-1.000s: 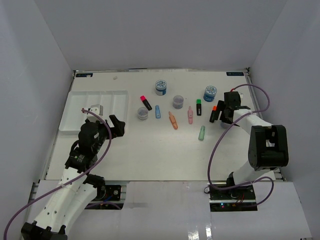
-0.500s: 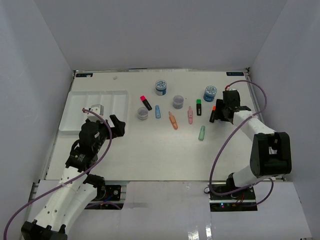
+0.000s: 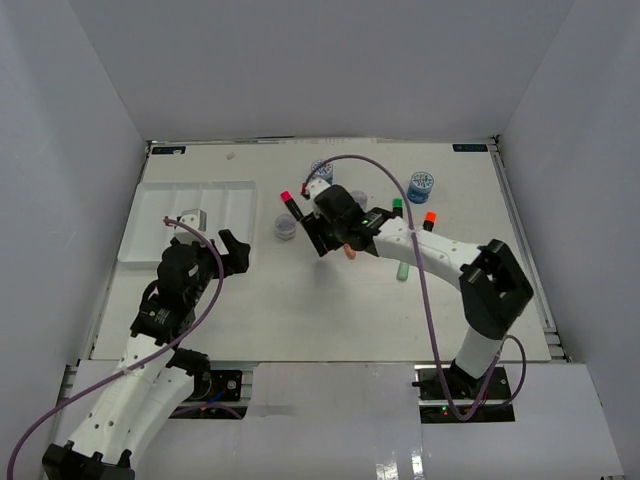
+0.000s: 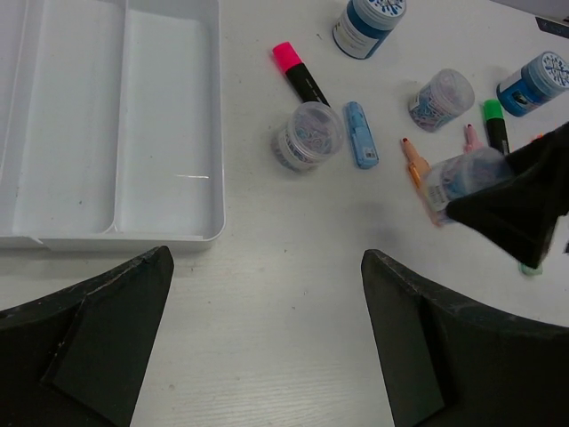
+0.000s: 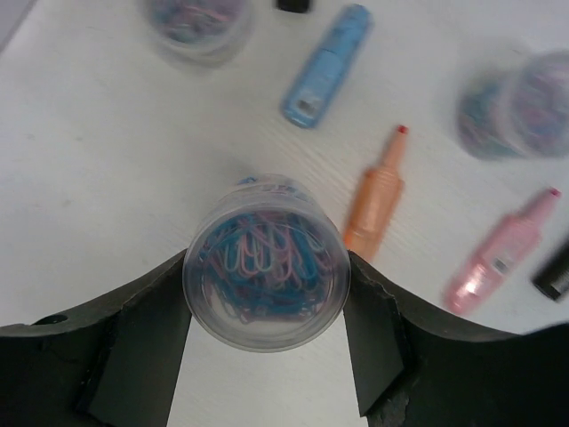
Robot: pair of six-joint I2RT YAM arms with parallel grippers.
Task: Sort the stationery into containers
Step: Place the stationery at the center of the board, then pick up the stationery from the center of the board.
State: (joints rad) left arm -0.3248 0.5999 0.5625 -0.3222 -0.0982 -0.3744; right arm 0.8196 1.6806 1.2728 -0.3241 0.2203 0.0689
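My right gripper [image 5: 267, 267] is clamped on a clear jar of paper clips [image 5: 265, 240], one finger on each side of it. It looks lifted off the table [image 3: 300, 310], though from the wrist view I can't be sure. It sits mid-table, with the orange marker [image 5: 378, 200] just beside it, the blue marker [image 5: 325, 64] near it and the pink marker [image 5: 498, 258] out to one side.

A second clear jar [image 4: 307, 135] stands on the table between the white tray [image 4: 116, 240] and the blue marker, with the pink-capped highlighter [image 4: 300, 76] just beyond it. A third clear jar [image 4: 442, 93] and a blue-lidded jar [image 4: 367, 18] stand farther back.

My left gripper [image 4: 267, 258] hangs with its jaws spread wide and nothing between them, near the tray's near corner. The two tray compartments I can see from that wrist hold nothing.
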